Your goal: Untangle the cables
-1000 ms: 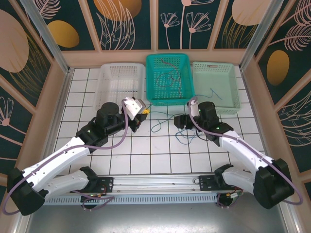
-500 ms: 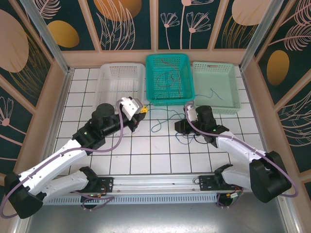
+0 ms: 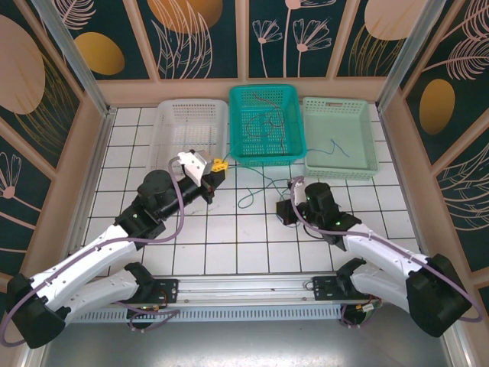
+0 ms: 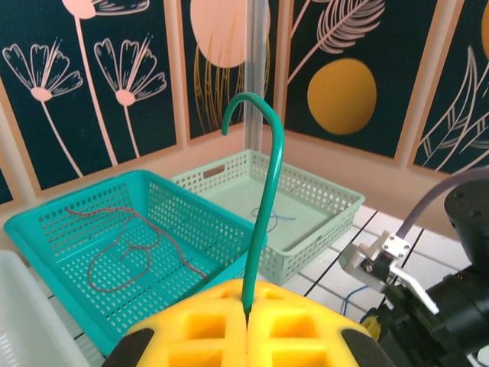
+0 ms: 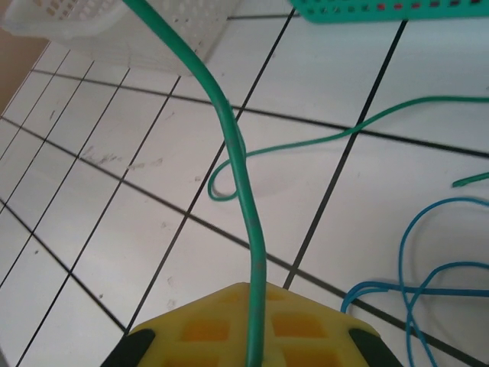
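Note:
One green cable (image 3: 248, 200) lies curled on the white tiles between the arms. My left gripper (image 3: 217, 165) is shut on one stretch of it; the green cable (image 4: 264, 191) rises hooked from the yellow fingers (image 4: 191, 329). My right gripper (image 3: 284, 211) is shut on another stretch, and the green cable (image 5: 238, 168) runs out from its closed pads (image 5: 306, 329). A blue cable (image 5: 412, 260) loops on the tiles just right of that gripper. Thin red cables (image 4: 114, 252) lie in the teal basket (image 3: 238, 145). Another blue cable (image 3: 336, 147) rests in the mint basket (image 3: 368, 164).
Three baskets stand in a row at the back: white (image 3: 164, 141), teal, mint. The white basket's corner (image 5: 176, 30) is well away to the left of my right gripper. Wooden walls enclose the tiled table; a rail runs along the near edge.
My right gripper has closed on the green cable and drawn back toward the near edge. My left gripper has risen a little with its end of the cable.

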{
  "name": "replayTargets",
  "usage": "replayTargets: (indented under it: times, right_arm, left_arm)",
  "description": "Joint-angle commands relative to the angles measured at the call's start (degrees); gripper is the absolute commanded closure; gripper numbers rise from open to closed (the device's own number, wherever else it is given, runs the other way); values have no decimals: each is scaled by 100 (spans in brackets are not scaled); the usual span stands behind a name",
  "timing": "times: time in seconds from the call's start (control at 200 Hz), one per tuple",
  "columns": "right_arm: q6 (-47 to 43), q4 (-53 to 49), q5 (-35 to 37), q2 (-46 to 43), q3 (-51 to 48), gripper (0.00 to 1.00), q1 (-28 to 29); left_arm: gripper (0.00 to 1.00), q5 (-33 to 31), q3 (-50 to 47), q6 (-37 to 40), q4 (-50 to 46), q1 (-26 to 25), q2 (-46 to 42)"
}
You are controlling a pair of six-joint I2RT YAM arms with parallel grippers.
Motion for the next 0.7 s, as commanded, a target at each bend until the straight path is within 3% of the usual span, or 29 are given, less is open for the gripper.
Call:
replayTargets:
  times: [0.0,0.065,0.11,0.15,0.245,0.555,0.696]
  right_arm:
    - [-7,-42,693,-299,-19,100,26]
    - [-34,-324,863,-529,30,87,15]
    - [-78,-423,855,-739,23,90,-10]
    - [-100,-456,844,-924,-3,100,-36]
    - [-125,-359,705,-1190,-138,100,-68]
    - [-65,272,861,-1246,-622,100,92]
    - [-84,441,770,-1214,-732,100,236]
  left_arm:
    - [100,157,200,-68,176,2,91]
    - [100,44,330,104,-237,4,120]
    - [100,-35,343,191,-417,5,97]
    - [100,-101,327,201,-510,2,48]
    - [100,-223,193,120,-397,3,-135]
    - [100,-666,-621,-985,1633,10,-814]
    - [100,-521,-857,-1288,2425,2,-857]
